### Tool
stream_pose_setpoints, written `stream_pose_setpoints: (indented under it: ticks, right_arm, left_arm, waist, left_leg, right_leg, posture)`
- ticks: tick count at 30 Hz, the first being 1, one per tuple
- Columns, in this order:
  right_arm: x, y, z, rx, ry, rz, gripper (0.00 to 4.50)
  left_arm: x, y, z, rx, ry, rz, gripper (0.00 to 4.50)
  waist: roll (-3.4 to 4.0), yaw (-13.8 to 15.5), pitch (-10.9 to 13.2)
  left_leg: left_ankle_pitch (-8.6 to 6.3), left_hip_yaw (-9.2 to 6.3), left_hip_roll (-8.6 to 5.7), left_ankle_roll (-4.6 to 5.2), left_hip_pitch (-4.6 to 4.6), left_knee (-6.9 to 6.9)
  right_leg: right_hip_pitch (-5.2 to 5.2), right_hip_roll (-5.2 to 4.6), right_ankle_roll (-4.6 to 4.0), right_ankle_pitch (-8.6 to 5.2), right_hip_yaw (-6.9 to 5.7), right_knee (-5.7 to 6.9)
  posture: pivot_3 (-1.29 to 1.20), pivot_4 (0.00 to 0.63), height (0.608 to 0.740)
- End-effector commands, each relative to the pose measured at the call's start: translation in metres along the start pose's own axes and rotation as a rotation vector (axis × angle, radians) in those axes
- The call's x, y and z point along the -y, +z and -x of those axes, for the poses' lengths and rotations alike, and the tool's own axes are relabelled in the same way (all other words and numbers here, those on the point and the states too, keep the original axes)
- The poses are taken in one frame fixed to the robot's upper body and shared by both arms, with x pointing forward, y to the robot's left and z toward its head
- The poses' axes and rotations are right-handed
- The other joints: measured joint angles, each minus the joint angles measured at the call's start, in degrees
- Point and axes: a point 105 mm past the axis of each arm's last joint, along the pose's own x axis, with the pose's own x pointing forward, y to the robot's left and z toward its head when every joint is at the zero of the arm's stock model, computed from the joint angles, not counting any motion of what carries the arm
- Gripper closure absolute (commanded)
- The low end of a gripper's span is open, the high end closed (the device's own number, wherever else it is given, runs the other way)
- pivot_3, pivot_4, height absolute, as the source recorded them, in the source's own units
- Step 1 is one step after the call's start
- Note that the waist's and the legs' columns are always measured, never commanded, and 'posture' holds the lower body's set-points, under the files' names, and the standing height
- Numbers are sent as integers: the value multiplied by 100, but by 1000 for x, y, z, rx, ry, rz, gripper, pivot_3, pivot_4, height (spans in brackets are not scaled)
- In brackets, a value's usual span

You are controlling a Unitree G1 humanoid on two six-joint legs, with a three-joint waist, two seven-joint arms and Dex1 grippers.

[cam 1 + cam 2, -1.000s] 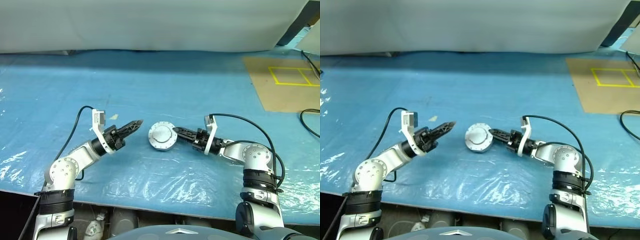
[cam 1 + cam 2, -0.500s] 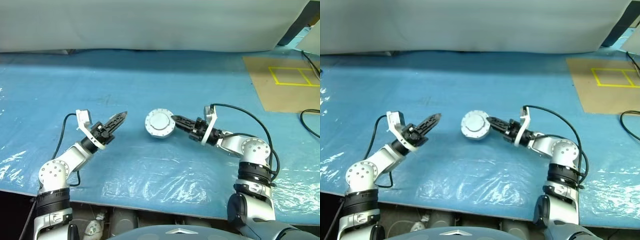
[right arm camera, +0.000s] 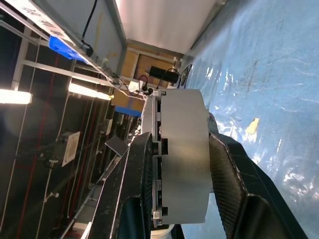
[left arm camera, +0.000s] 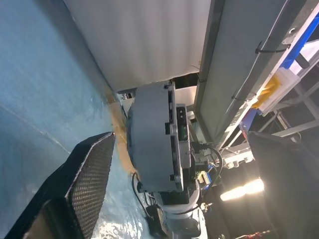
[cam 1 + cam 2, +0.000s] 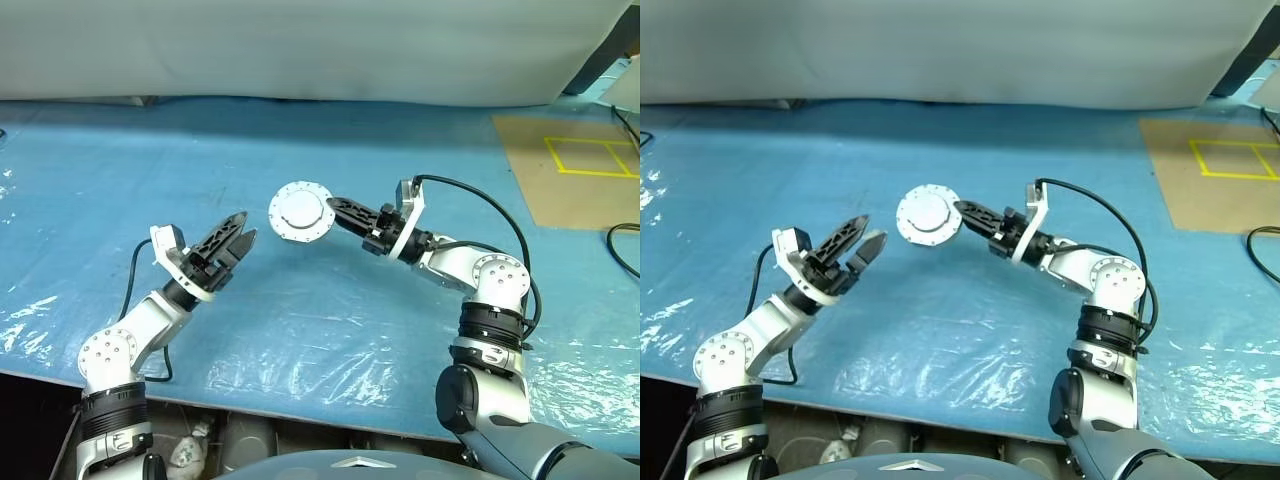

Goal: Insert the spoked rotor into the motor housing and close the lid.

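My right gripper (image 5: 335, 208) is shut on the rim of the motor housing (image 5: 298, 212) and holds it in the air over the middle of the blue table. The housing is a squat silver cylinder whose flat round face is turned towards me. In the right wrist view the housing (image 3: 182, 154) sits edge-on between both fingers (image 3: 225, 169). My left gripper (image 5: 243, 228) stands open and empty a short way to the housing's left, pointing at it. In the left wrist view the housing (image 4: 152, 139) hangs beyond the spread fingers (image 4: 92, 174). The spoked rotor is hidden. I cannot tell the lid apart from the housing.
Blue plastic sheeting (image 5: 330, 320) covers the table. A brown board with a yellow taped rectangle (image 5: 580, 155) lies at the back right. A black cable (image 5: 625, 245) curls at the right edge. A pale sheet (image 5: 300, 50) closes off the back.
My left gripper has opened from shut and drawn away to the left. My right gripper has lifted the housing off the table and carried it up and a little left.
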Motion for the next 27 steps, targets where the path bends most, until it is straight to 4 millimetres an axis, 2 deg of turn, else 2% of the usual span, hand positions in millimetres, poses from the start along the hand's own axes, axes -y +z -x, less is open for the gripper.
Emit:
stream_pose_setpoints:
  ticks: [1,13,18,27]
  right_arm:
    - [-30,9,-5,18,126,53,3176]
    - [-33,0,-10,-18,136,48,3176]
    - [-33,-1,-11,-24,133,52,3176]
    - [-31,-4,-11,-28,118,54,3176]
  left_arm:
    - [-2,-2,0,-12,-1,10,25]
    - [5,-14,-27,-71,-90,20,25]
    - [-2,-18,-39,-83,-81,30,25]
    - [-1,-22,-59,-98,-88,-37,25]
  waist:
    - [0,3,0]
    - [0,7,0]
    - [0,11,0]
    - [-1,10,1]
  left_leg:
    - [0,-1,-1,0,0,0]
    - [0,-5,-1,0,0,13]
    - [0,-5,-1,0,-4,23]
    - [0,-11,-3,0,-16,43]
  right_leg:
    - [0,0,1,1,1,0]
    - [6,0,6,4,0,5]
    - [8,0,8,5,-1,8]
    - [8,0,15,9,-3,12]
  posture:
    - [0,150,740]
    - [0,150,740]
    - [0,150,740]
    - [0,150,740]
